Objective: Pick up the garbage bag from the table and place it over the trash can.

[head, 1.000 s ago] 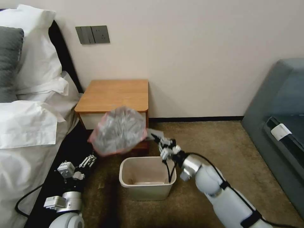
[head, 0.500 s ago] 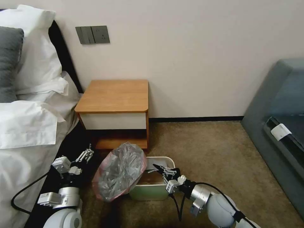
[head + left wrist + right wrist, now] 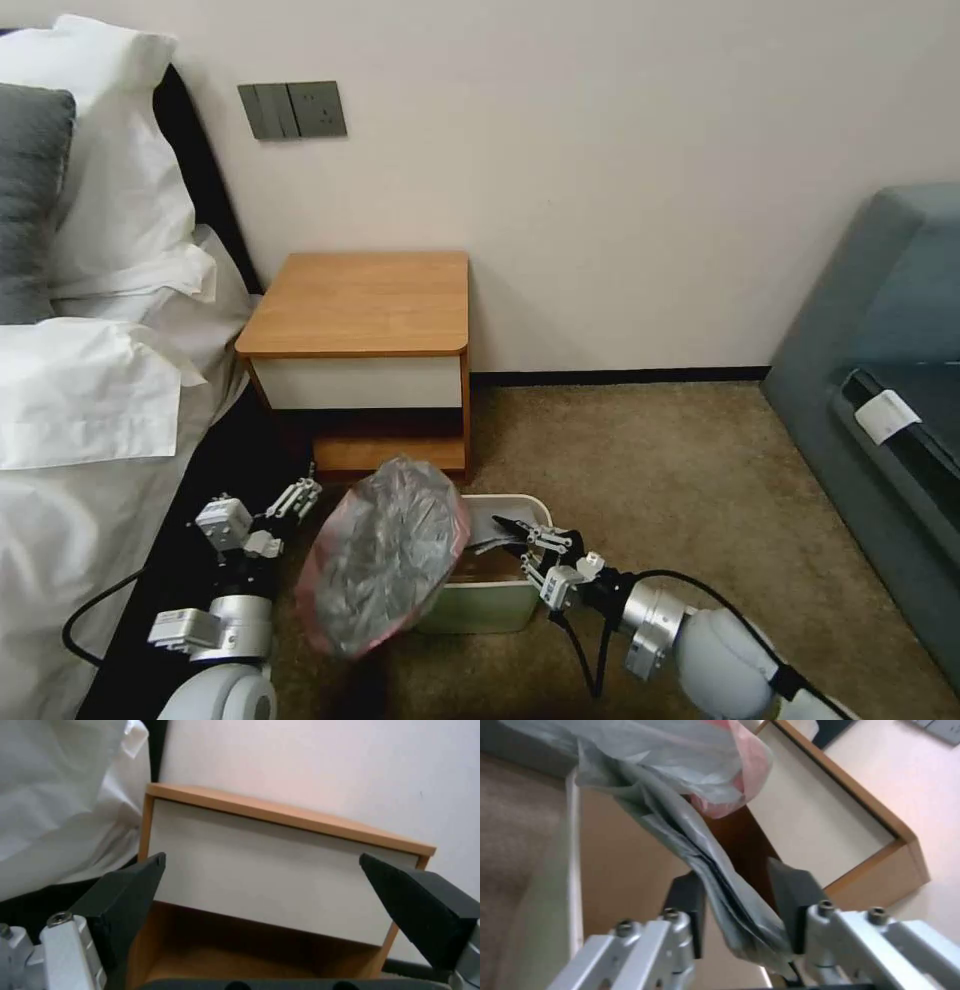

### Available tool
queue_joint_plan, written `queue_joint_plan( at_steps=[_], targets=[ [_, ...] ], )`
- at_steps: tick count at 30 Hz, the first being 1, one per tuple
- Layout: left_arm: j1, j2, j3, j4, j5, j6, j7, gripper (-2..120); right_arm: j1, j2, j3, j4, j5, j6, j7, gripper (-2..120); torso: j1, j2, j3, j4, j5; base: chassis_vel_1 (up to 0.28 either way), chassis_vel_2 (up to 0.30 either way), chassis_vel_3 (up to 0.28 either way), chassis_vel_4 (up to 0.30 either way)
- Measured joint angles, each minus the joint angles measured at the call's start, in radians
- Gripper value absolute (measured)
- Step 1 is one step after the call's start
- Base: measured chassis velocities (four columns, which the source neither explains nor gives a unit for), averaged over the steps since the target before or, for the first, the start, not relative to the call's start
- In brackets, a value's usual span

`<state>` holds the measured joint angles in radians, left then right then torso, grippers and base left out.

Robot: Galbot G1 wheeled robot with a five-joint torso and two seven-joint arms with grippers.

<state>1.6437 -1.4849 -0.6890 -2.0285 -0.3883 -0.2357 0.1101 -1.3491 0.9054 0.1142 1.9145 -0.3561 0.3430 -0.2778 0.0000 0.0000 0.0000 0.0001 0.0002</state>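
Right gripper (image 3: pixel 512 535): arm reaches in low from the lower right, forearm near level just above the carpet (image 3: pixel 650 460), wrist pointed toward the bed (image 3: pixel 90 420). Fingers (image 3: pixel 792 896) stand apart around a bunched fold of the garbage bag (image 3: pixel 385 560); the plastic lies against one finger with a gap to the other, so a firm pinch cannot be told.

Garbage bag: crinkled grey plastic with a pinkish-red edge, puffed into a rounded shape, hanging over the rim of the trash can (image 3: pixel 490 610) on the side nearest the bed and spilling down outside that wall. Its gathered end runs across the can's opening to the right gripper. In the right wrist view the bag (image 3: pixel 680 776) rises from between the fingers past the can's inner wall (image 3: pixel 625 843).

Trash can: beige, upright on the carpet, just in front of the counter (image 3: pixel 365 300), below its lower shelf.

Left gripper (image 3: pixel 300 497): arm raised from the lower left, elbow bent, wrist angled toward the counter, beside the bed's edge. Fingers (image 3: pixel 127 888) spread wide, holding nothing, facing the counter's white drawer front (image 3: pixel 270 877); apart from the bag.
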Motion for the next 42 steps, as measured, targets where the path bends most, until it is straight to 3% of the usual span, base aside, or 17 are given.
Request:
queue_joint_plan(
  at_steps=[3,7,8,11,14,15,19,24,29,31,33,35,42],
  targets=[
    [-0.004,-0.008,0.008,0.015,0.026,0.000,0.001,97,0.002,-0.076,0.006,0.023,0.158,-0.041,-0.064,52,0.000,0.000,0.000,-0.0001,-0.0001,0.000,0.000,0.000,0.000],
    [-0.006,-0.013,0.013,0.026,0.039,-0.002,0.002,97,0.002,-0.122,0.014,0.029,0.269,-0.073,-0.115,61,0.000,0.000,0.000,-0.0001,-0.0001,0.000,0.000,0.000,0.000],
    [-0.006,-0.013,0.013,0.026,0.039,-0.002,0.002,97,0.002,-0.122,0.014,0.029,0.269,-0.073,-0.115,61,0.000,0.000,0.000,-0.0001,-0.0001,0.000,0.000,0.000,0.000],
    [-0.005,-0.010,0.014,0.030,0.044,-0.003,0.002,97,-0.002,-0.180,0.053,0.039,0.356,-0.076,-0.155,82,0.000,0.000,0.000,0.0000,0.0000,0.000,0.000,0.000,0.000],
    [-0.002,-0.004,0.014,0.031,0.044,-0.003,0.002,97,-0.011,-0.205,0.073,0.050,0.383,-0.074,-0.161,88,0.000,0.000,0.000,-0.0001,0.0000,0.000,0.000,0.000,0.000],
    [0.007,0.003,0.013,0.030,0.044,-0.002,0.003,97,-0.023,-0.229,0.095,0.063,0.409,-0.067,-0.163,96,0.000,0.000,0.000,-0.0001,-0.0001,0.000,0.000,0.000,0.000],
    [0.055,0.036,0.013,-0.003,0.017,0.025,0.005,97,-0.053,-0.251,0.171,0.093,0.458,-0.047,-0.150,100,0.000,0.000,0.000,-0.0002,-0.0002,0.000,0.000,0.000,0.000],
    [0.141,0.106,0.010,-0.093,-0.006,0.095,0.037,95,-0.059,-0.200,0.276,0.106,0.510,-0.032,-0.124,100,0.000,0.000,0.000,0.0001,-0.0001,0.000,0.000,0.000,0.000],
    [0.141,0.117,0.019,-0.148,-0.032,0.127,0.091,93,-0.059,-0.159,0.280,0.100,0.512,-0.017,-0.121,100,0.000,0.000,0.000,0.0001,-0.0002,0.000,0.000,0.000,0.000],
    [0.130,0.123,0.039,-0.189,-0.089,0.158,0.132,93,-0.059,-0.126,0.266,0.096,0.501,-0.007,-0.121,100,0.000,0.000,0.000,-0.0001,-0.0001,0.000,0.000,0.000,0.000],
    [0.129,0.130,0.058,-0.216,-0.137,0.193,0.134,93,-0.058,-0.109,0.259,0.095,0.497,-0.004,-0.120,100,0.000,0.000,0.000,-0.0002,-0.0001,0.000,0.000,0.000,0.000],
    [0.135,0.143,0.096,-0.263,-0.218,0.299,0.089,92,-0.058,-0.084,0.251,0.096,0.491,0.002,-0.120,100,0.000,0.000,0.000,-0.0003,0.0000,0.000,0.000,0.000,0.000],
    [0.160,0.132,0.122,-0.244,-0.239,0.428,-0.026,91,-0.065,-0.066,0.251,0.092,0.486,0.035,-0.123,100,0.000,0.000,0.000,0.0000,-0.0003,0.000,0.000,0.000,0.000]
  ],
)
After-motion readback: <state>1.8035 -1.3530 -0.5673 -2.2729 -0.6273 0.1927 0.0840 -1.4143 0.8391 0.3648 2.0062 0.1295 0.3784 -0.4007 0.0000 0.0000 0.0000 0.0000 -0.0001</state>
